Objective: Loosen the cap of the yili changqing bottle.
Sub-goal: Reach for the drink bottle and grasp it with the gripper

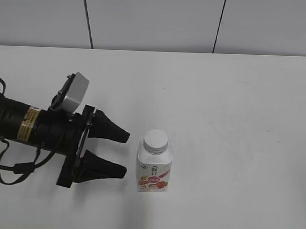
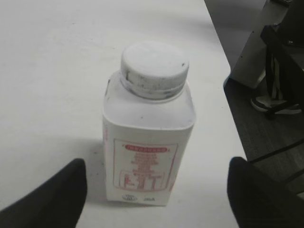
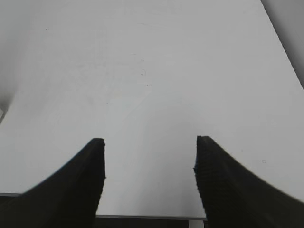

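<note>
The yili changqing bottle (image 1: pixel 154 168) stands upright on the white table, squat and white with a pink and red fruit label. Its white ribbed cap (image 1: pixel 155 140) sits on the neck. In the left wrist view the bottle (image 2: pixel 148 142) and cap (image 2: pixel 154 67) fill the middle. My left gripper (image 1: pixel 126 153) is open, its black fingers just left of the bottle, not touching it; the fingertips (image 2: pixel 156 183) show at either side of the bottle's base. My right gripper (image 3: pixel 149 156) is open and empty over bare table; it does not show in the exterior view.
The white table (image 1: pixel 233 107) runs to a grey panelled wall at the back. In the left wrist view the table's right edge (image 2: pixel 223 71) drops to a dark floor with equipment (image 2: pixel 280 57). The right wrist view shows the table's near edge (image 3: pixel 147 216).
</note>
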You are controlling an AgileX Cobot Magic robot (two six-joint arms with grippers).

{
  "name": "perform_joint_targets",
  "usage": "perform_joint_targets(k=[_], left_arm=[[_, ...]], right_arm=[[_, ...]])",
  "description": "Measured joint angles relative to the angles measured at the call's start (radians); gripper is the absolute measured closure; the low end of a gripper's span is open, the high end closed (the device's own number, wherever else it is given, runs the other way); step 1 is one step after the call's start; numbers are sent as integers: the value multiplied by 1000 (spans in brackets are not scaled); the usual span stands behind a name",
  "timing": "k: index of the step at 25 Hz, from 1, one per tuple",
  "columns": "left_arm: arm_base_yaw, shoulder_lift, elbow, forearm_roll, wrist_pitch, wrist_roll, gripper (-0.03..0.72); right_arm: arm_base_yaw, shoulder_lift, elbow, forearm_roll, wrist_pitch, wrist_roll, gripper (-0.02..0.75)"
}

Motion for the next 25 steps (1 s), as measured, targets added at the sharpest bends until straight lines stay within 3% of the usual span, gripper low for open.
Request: perform_joint_targets(k=[14,25], left_arm=[[-132,76,-65,-94,45,57,119],[-165,152,-105,-122,52,89,116]], right_arm=[[0,0,0,0,0,0,260],[0,0,0,0,0,0,260]])
